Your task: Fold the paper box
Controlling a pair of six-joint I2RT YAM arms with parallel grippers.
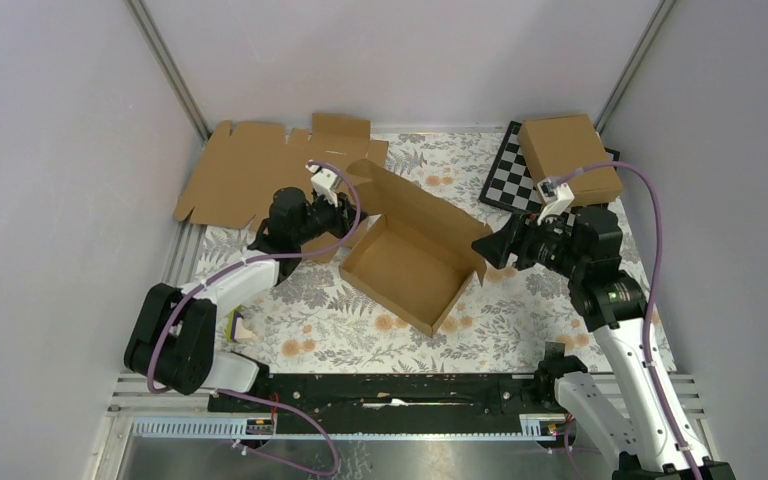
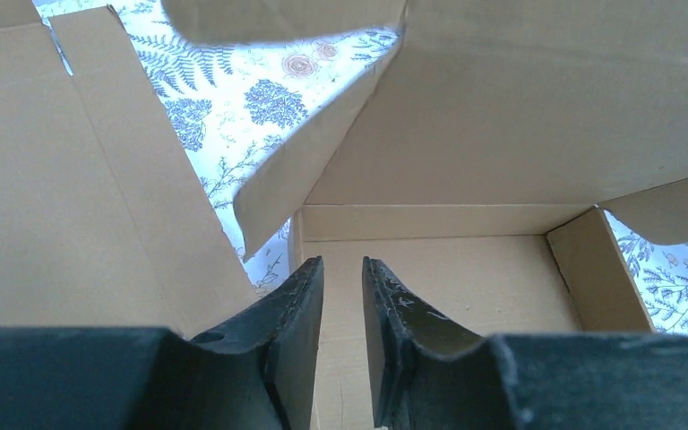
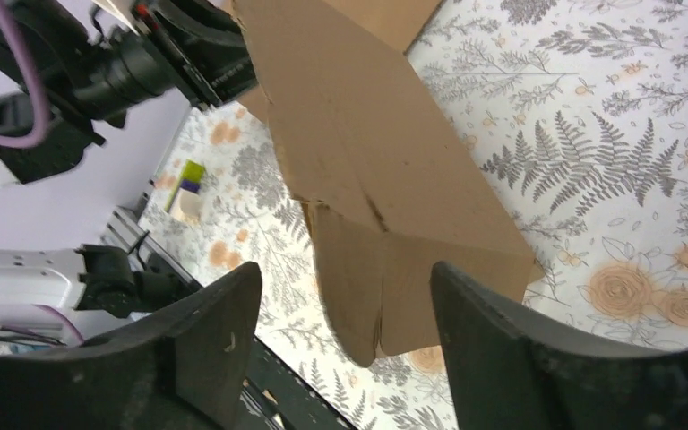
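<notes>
The paper box (image 1: 405,270) lies mid-table as an open brown tray, its lid flap (image 1: 415,200) raised along the far side. My left gripper (image 1: 345,215) is at the tray's left wall. In the left wrist view its fingers (image 2: 342,262) stand a narrow gap apart above the tray floor (image 2: 466,278), and the left wall runs under the left finger. Nothing shows pinched between them. My right gripper (image 1: 485,248) is at the box's right corner. In the right wrist view it (image 3: 345,273) is wide open, and the box's corner flap (image 3: 385,305) hangs free just beyond the fingertips.
A wide flat cardboard sheet (image 1: 250,170) lies at the back left, next to my left gripper (image 2: 72,197). A chessboard (image 1: 508,180) at the back right carries another closed brown box (image 1: 570,155). A small block (image 1: 238,325) sits by the left arm's base.
</notes>
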